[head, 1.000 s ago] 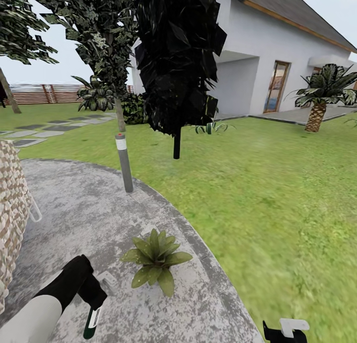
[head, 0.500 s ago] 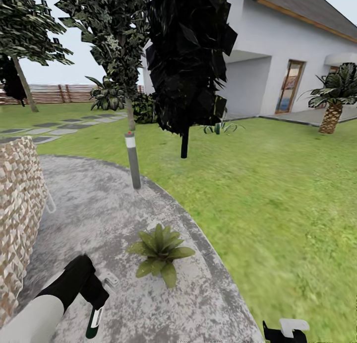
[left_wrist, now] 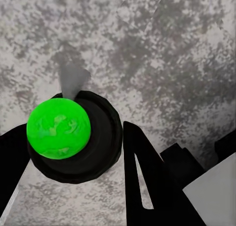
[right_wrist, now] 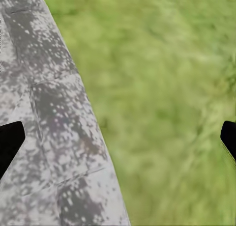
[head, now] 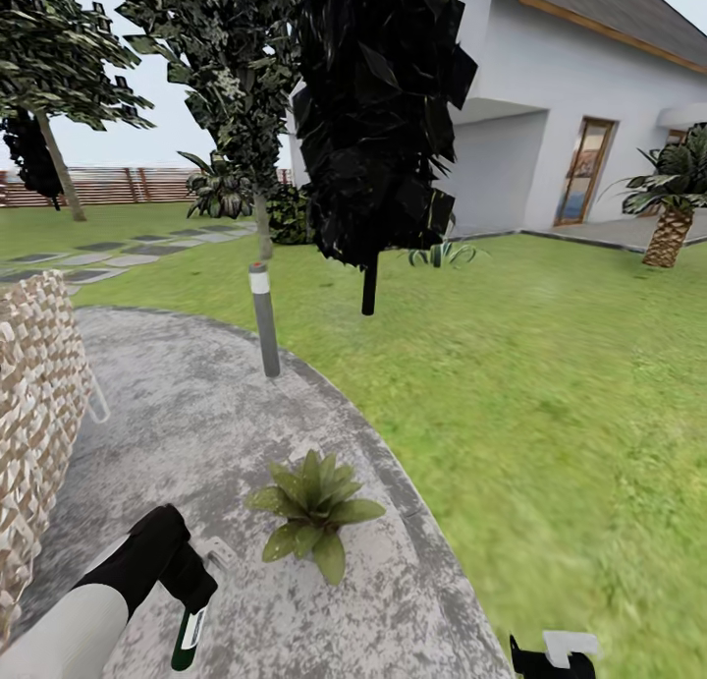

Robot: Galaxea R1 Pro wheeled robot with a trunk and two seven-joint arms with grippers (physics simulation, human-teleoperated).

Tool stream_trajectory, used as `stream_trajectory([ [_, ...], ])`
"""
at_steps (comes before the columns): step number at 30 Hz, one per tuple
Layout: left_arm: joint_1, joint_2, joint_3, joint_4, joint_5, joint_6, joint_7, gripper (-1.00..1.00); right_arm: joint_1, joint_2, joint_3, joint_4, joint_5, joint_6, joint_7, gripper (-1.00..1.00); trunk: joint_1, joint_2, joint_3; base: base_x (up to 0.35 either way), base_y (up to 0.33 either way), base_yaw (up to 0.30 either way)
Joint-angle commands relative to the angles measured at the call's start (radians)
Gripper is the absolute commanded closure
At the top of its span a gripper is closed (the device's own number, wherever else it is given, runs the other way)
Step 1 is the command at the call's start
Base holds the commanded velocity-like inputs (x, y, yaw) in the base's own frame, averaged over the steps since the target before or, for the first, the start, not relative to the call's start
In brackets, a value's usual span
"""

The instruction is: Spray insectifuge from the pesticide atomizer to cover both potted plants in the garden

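A potted plant [head: 312, 509] sits on the paved circle [head: 187, 424] near its right edge, with lawn [head: 550, 394] to the right. Behind it a bollard light [head: 264, 319] stands at the paving's rim. The left claw [head: 191, 600], left of the plant, holds the pesticide atomizer [head: 187, 635] pointing down. A wicker seat [head: 34, 404] stands far left; the house [head: 579, 119] lies behind right.

No words, numbers or brand marks can be read anywhere. The spray bottle [head: 188, 632] at the near left carries a white label band, but nothing on it is legible at this size. The grey post light [head: 264, 319] farther off on the paving has a plain white band without any lettering. The far house door [head: 583, 172] shows only coloured panes, no sign.
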Motion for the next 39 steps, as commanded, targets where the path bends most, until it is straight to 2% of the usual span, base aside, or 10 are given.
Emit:
stream_trajectory([
  [1,0.000,0.000,0.001,-0.001,-0.005,0.007,-0.006,1.00,-0.001,0.000,-0.006,0.001,0.011,-0.003,-0.005,-1.00,0.000,0.000,-0.001,0.254,-0.179,0.240],
  [6,0.000,0.001,0.001,-0.001,-0.005,0.007,-0.006,1.00,-0.001,0.000,-0.006,0.001,0.011,-0.003,-0.005,-1.00,0.000,0.000,-0.001,0.191,-0.214,0.116],
  [16,-0.002,0.003,0.001,-0.002,-0.006,0.010,-0.005,1.00,-0.001,0.000,-0.006,0.001,0.012,-0.003,-0.006,-1.00,0.000,0.000,-0.001,-0.073,-0.144,0.051],
  [18,-0.024,0.007,0.001,-0.002,-0.009,0.017,-0.006,1.00,-0.001,0.000,-0.006,0.001,0.012,-0.003,-0.005,-1.00,0.000,0.000,-0.001,-0.008,-0.003,0.244],
  [20,-0.059,0.009,-0.006,0.000,-0.036,0.041,-0.007,1.00,-0.001,0.000,-0.006,0.001,0.012,-0.003,-0.005,-1.00,0.000,0.000,-0.001,-0.003,-0.001,0.131],
  [23,-0.103,0.001,-0.016,0.001,-0.119,0.077,-0.041,1.00,-0.001,0.000,-0.006,0.001,0.012,-0.003,-0.005,-1.00,0.000,0.000,-0.001,-0.001,0.000,0.028],
  [26,-0.122,-0.001,-0.018,-0.001,-0.183,0.084,-0.160,1.00,-0.001,0.000,-0.006,0.001,0.012,-0.003,-0.005,-1.00,0.000,0.000,-0.001,0.000,0.000,0.005],
  [27,-0.124,-0.001,-0.018,-0.001,-0.195,0.085,-0.177,1.00,-0.001,0.000,-0.006,0.001,0.012,-0.003,-0.005,-1.00,0.000,0.000,-0.001,0.000,0.000,0.001],
  [30,-0.120,-0.002,-0.016,-0.001,-0.208,0.085,-0.192,1.00,-0.001,0.000,-0.006,0.001,0.012,-0.003,-0.005,-1.00,0.000,0.000,-0.001,0.000,0.000,0.009],
  [39,-0.119,-0.009,-0.012,-0.001,-0.206,0.084,-0.197,1.00,-0.001,0.000,-0.006,0.001,0.012,-0.003,-0.005,-1.00,0.000,0.000,-0.001,0.142,-0.160,0.094],
])
